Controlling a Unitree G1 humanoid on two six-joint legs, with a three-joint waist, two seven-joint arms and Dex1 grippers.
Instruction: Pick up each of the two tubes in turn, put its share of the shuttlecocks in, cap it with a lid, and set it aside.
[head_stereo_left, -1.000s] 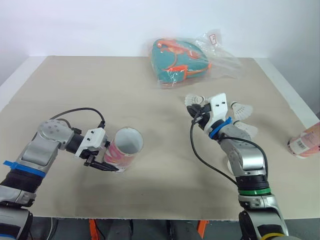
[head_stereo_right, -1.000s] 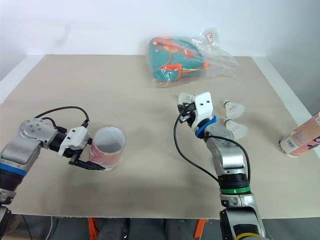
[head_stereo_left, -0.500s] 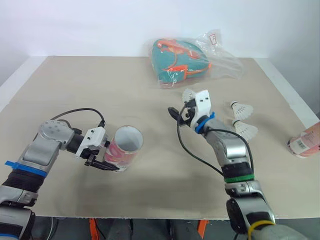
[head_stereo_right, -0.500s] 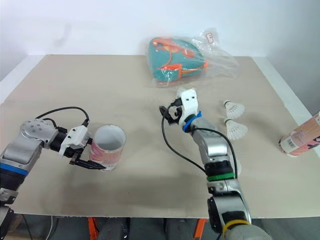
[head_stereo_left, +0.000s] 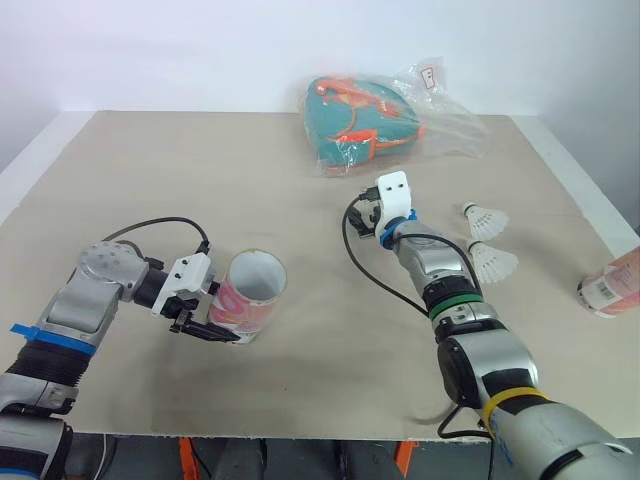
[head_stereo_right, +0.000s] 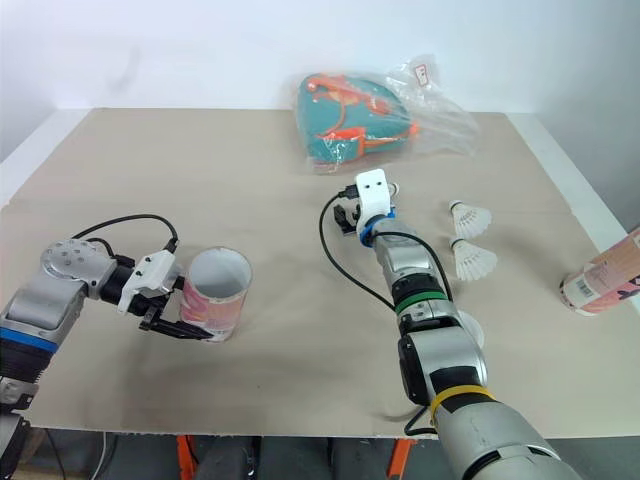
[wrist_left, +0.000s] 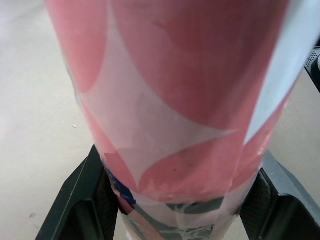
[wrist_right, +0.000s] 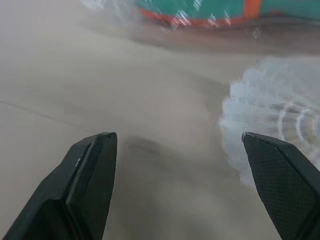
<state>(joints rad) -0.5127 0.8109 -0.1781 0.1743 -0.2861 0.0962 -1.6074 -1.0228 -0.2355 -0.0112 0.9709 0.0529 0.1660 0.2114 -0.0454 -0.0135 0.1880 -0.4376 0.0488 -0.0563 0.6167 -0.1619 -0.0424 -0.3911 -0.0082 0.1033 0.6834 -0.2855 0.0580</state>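
Two black fingers (wrist_left: 82, 200) of the left pincer (head_stereo_left: 206, 328) are clamped on opposite sides of the pink-and-white tube (head_stereo_left: 248, 298). They hold it low on its body, with the open mouth tipped up and slightly toward the robot's right. Whether the base rests on the worktop (head_stereo_left: 150, 180) I cannot tell.

To the right of that tube and a little farther from the robot, the right pincer (wrist_right: 176, 145) stands with its fingers spread wide and nothing between them. The feather skirt of a shuttlecock (wrist_right: 267, 127) shows just inside one finger, and I cannot tell if they touch. Farther right of the tube, two shuttlecocks (head_stereo_left: 485, 218) lie close together on the worktop. Farther out again, well apart from the held tube, is the second tube (head_stereo_left: 610, 285). A bagged teal thing (head_stereo_left: 365, 125) sits beyond the tube at the far side.

The tube looks light and thin-walled, with a glossy wrap that may slide. A moderate squeeze low on the body seems right, since a hard one could dent it.

The shuttlecocks are probably almost weightless, with fragile skirts. Each is likely best taken by its rounded head, or very lightly across the skirt, and dropped in head first.
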